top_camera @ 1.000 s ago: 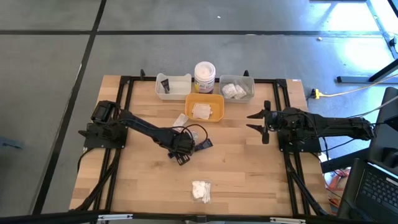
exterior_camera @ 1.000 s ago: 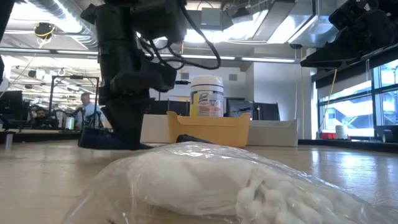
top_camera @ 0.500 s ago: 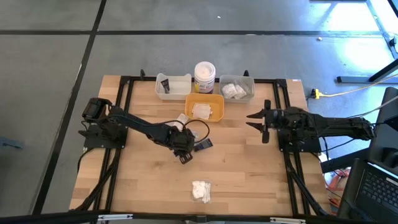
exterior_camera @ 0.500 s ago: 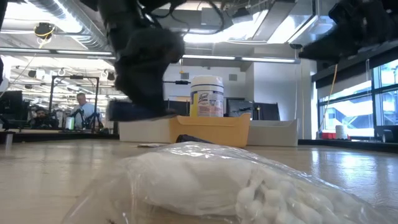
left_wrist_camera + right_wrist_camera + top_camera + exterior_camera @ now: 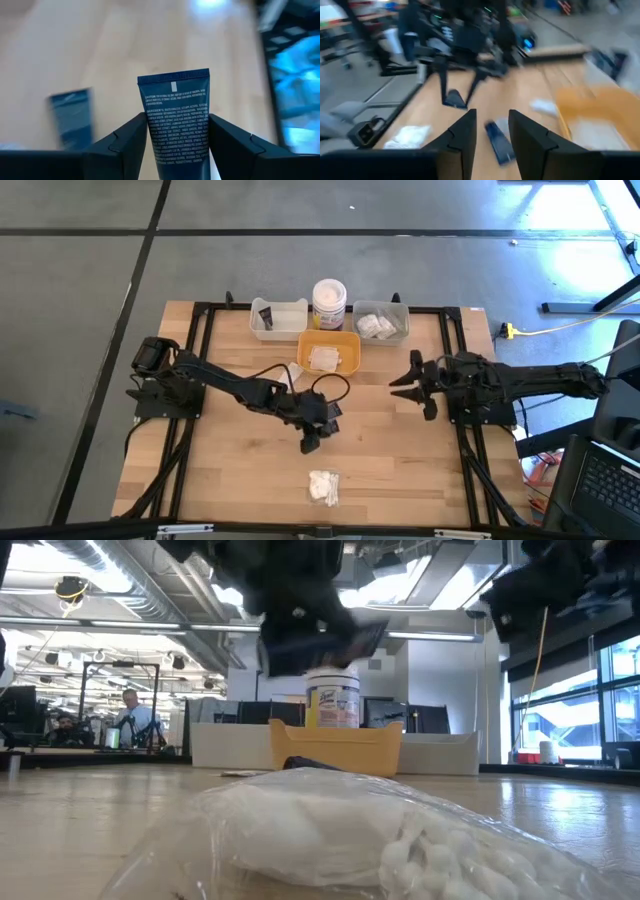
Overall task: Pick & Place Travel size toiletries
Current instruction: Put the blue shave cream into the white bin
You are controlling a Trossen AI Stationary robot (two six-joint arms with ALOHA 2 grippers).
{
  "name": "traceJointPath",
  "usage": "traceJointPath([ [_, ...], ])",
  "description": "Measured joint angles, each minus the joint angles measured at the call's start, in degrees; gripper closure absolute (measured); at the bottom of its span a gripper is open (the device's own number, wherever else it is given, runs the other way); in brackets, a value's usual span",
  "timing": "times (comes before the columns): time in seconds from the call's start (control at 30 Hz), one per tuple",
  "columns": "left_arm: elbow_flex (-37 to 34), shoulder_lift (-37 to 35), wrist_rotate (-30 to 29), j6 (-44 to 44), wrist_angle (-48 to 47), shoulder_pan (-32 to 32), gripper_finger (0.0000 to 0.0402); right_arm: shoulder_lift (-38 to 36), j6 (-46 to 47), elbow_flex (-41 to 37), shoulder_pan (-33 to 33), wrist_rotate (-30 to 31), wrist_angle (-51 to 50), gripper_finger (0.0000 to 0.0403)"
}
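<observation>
The wooden table [image 5: 400, 470] carried three trays at its far edge. The white tray [image 5: 292, 332] already held one dark tube [image 5: 265, 315], so it was judged the proper destination. The left arm reached over the table's middle, and the left gripper [image 5: 177, 120] was pinching the black tube [image 5: 174, 100] across its lower body, off the table. The right gripper [image 5: 405, 383] was moving over the table's right side, fingers apart and empty. To do the carry well, the grip should be kept firm but not crushing. The tube should be brought clear above the tray's rim, lowered inside beside the stored tube, and only then released. The yellow tray [image 5: 345, 366] and the jar [image 5: 329, 302] stand near that route and call for clearance. The held tube was flat and dark, with a crimped straight end pointing away from the wrist and fine white print down its face. A second tube [image 5: 70, 119] lay on the table nearby. A wrapped fluffy piece [image 5: 323, 486] lay near the front edge, unsorted.
</observation>
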Motion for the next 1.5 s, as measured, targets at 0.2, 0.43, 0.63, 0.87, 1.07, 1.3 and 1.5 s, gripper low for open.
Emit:
traceJointPath([
  [0.2, 0.02, 0.0, 10.48, 0.48, 9.93, 1.35, 0.0206, 7.75, -11.25, 0.01, 5.33, -3.87, 14.74, 0.0297],
  [0.43, 0.06, -0.04, 24.19, -1.96, 21.62, 3.58, 0.0206, 16.1, -19.47, 0.01, 11.03, -0.16, 25.19, 0.0291],
  [0.63, 0.06, -0.04, 28.23, -5.73, 25.76, 5.48, 0.0207, 21.59, -26.59, 1.69, 15.67, 10.29, 29.23, 0.0298],
  [0.87, 0.06, -0.04, 28.59, -8.14, 25.74, 6.71, 0.0204, 29.33, -33.02, 8.07, 19.15, 18.18, 27.89, 0.0304],
  [1.07, 0.06, -0.04, 31.38, -8.7, 25.74, 6.68, 0.0207, 34.25, -33.66, 11.63, 20.32, 19.19, 27.33, 0.0298],
  [1.3, 0.06, -0.04, 31.35, -9.23, 25.83, 6.72, 0.0206, 37.15, -33.44, 14.68, 22.5, 18.51, 23.69, 0.0291],
  [1.5, 0.06, -0.04, 31.24, -9.23, 26.18, 6.72, 0.0206, 38.17, -32.13, 14.98, 22.8, 18.51, 23.57, 0.0284],
])
